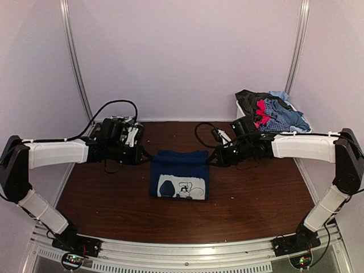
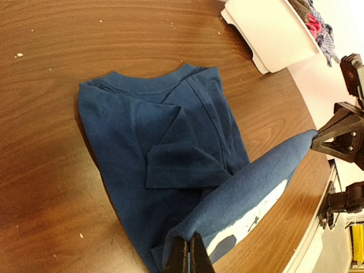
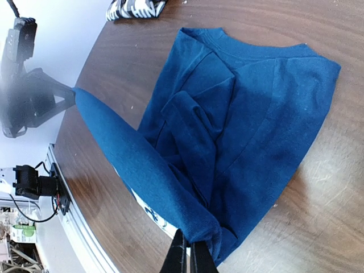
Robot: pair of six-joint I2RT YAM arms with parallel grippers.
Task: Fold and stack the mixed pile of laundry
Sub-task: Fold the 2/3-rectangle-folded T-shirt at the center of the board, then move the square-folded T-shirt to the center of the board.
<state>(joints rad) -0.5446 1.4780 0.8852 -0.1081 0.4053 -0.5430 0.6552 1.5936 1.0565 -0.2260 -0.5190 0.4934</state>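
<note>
The navy blue shirt (image 1: 180, 173) lay mid-table. Its lower edge was held raised and stretched crosswise, one corner pinched tight in the left gripper (image 2: 189, 250), the other in the right gripper (image 3: 187, 256). The collar (image 2: 149, 83) was seen lying flat beyond the fingers, toward the far side.

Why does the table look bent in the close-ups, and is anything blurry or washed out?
Left wrist view: the wide lens bows the table edge into a curve, and the white bin is washed out. Right wrist view: same bending, a pale sheen on the wood beside the blue shirt, the left arm hazy at the frame's edge. Top view: dim and soft.
</note>
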